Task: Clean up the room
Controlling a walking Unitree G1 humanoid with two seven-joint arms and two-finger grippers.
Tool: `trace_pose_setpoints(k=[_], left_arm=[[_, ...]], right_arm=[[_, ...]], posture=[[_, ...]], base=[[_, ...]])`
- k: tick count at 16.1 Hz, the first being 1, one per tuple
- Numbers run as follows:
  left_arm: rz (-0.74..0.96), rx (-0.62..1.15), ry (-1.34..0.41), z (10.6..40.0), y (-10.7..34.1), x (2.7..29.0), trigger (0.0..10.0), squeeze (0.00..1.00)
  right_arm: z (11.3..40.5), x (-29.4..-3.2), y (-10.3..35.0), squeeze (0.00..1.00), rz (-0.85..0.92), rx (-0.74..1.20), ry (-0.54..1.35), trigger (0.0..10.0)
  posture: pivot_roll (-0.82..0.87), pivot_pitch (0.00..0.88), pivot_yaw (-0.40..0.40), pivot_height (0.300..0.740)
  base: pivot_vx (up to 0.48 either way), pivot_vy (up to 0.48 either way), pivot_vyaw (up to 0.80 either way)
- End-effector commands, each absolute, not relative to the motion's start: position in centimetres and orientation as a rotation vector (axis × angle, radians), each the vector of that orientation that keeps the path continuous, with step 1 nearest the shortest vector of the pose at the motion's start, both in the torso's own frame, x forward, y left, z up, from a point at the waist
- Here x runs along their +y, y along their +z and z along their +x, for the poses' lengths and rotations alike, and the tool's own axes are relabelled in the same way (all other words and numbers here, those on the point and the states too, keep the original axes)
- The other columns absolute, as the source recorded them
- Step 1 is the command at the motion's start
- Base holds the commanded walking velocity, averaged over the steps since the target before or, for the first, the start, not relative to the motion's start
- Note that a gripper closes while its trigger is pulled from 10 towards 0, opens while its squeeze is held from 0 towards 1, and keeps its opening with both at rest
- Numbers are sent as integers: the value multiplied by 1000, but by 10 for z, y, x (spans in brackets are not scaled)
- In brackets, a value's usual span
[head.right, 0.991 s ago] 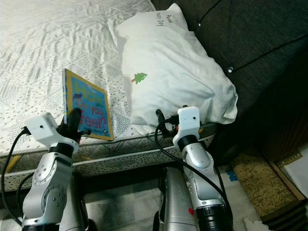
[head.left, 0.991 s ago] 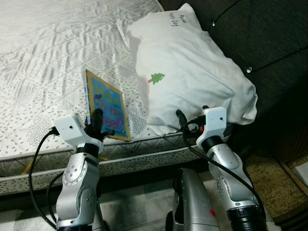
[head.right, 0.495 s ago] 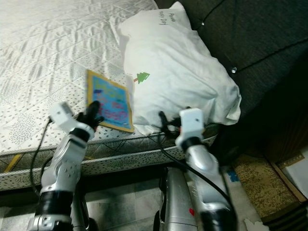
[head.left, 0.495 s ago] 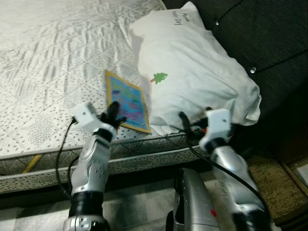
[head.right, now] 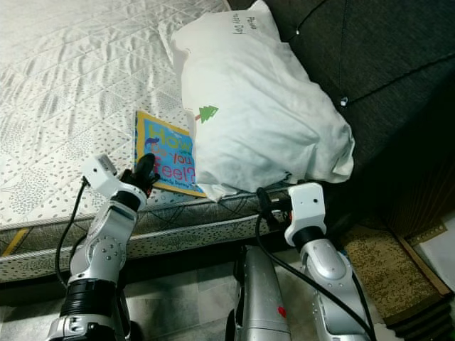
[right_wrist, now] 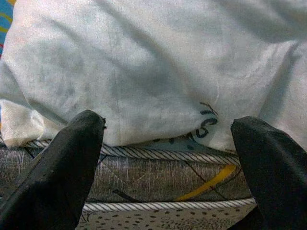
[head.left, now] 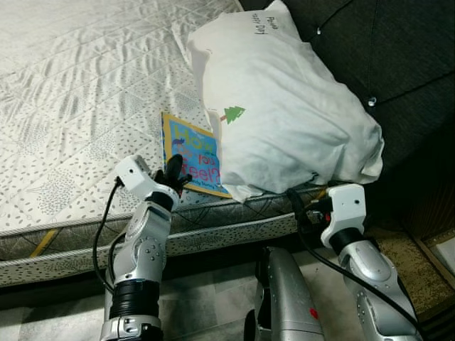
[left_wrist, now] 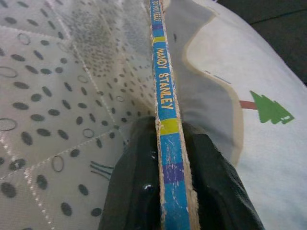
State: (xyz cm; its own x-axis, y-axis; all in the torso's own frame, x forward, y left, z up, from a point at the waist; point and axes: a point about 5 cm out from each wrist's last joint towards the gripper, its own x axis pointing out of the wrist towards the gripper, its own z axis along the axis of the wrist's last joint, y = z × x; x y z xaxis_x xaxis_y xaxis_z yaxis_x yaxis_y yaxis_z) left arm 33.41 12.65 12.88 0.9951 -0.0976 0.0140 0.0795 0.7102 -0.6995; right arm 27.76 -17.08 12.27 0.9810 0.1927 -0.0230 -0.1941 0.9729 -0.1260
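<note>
- The two eye views look down from the robot's head onto the near edge of the bed (head.left: 71, 85); both share the pillow (head.left: 284, 121), the book (head.right: 165, 162) and both arms, the right eye's scene shifted slightly toward frame left.
- The left wrist view sits very close, sighting along the book's spine (left_wrist: 165, 105) between the left claw (left_wrist: 173, 187) fingers, with the pillow at frame right.
- The right wrist view faces the pillow's lower edge and the mattress side (right_wrist: 158, 177) from nearby, between the right claw (right_wrist: 168, 158) fingers at lower left and lower right.
</note>
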Motion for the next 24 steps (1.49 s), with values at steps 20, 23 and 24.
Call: trace_pose_setpoints(k=[20, 23, 24], left_arm=[[-597, 241, 58, 337, 92, 163, 10000, 1000], [-586, 246, 65, 340, 93, 167, 10000, 1000], [-577, 260, 65, 340, 91, 168, 10000, 1000]], right_arm=[[289, -166, 138, 0, -170, -47, 199, 10000], [292, -163, 140, 0, -170, -55, 202, 10000], [293, -162, 141, 0, -171, -60, 204, 10000]], posture=[[-117, 202, -102, 487], [-115, 200, -101, 487], [-115, 200, -101, 487]], base=[[0, 0, 0], [0, 0, 0], [0, 0, 0]])
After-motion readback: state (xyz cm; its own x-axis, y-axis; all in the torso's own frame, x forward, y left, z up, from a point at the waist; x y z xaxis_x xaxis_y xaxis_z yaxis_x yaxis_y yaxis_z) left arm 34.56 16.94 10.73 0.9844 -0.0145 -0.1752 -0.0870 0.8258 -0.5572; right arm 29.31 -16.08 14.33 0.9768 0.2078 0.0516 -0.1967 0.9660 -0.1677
